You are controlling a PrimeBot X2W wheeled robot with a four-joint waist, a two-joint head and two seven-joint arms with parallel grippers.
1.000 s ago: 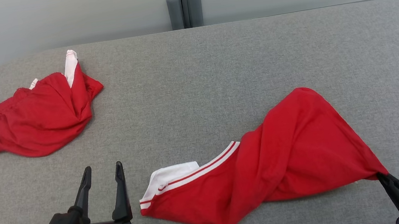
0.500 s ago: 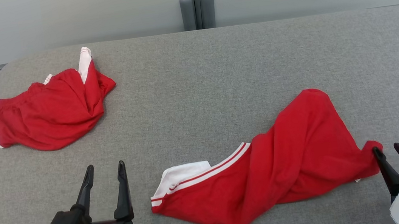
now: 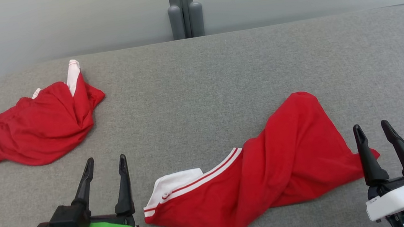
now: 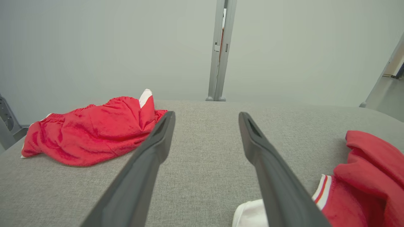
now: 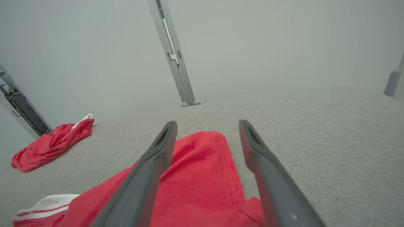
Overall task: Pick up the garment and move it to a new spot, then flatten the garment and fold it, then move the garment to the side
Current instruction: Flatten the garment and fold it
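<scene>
A red garment (image 3: 270, 170) with a white, red-striped band lies twisted on the grey table (image 3: 198, 83), in front of me and to the right. My right gripper (image 3: 372, 128) stands open just above its right corner, fingers apart and nothing between them. The right wrist view shows that garment (image 5: 202, 176) lying under the spread fingers (image 5: 151, 170). My left gripper (image 3: 104, 162) is open at the lower left, left of the white band. In the left wrist view the garment (image 4: 366, 176) lies at the right, beside the fingers (image 4: 271, 170).
A second red garment (image 3: 37, 122) with white trim lies bunched at the table's far left, also in the left wrist view (image 4: 91, 130) and right wrist view (image 5: 52, 143). A grey post (image 3: 183, 9) stands behind the table's far edge against a pale wall.
My right gripper has opened and let go of the garment's right corner, which has dropped onto the table. The gripper has lifted and turned upright. The camera has shifted a little.
</scene>
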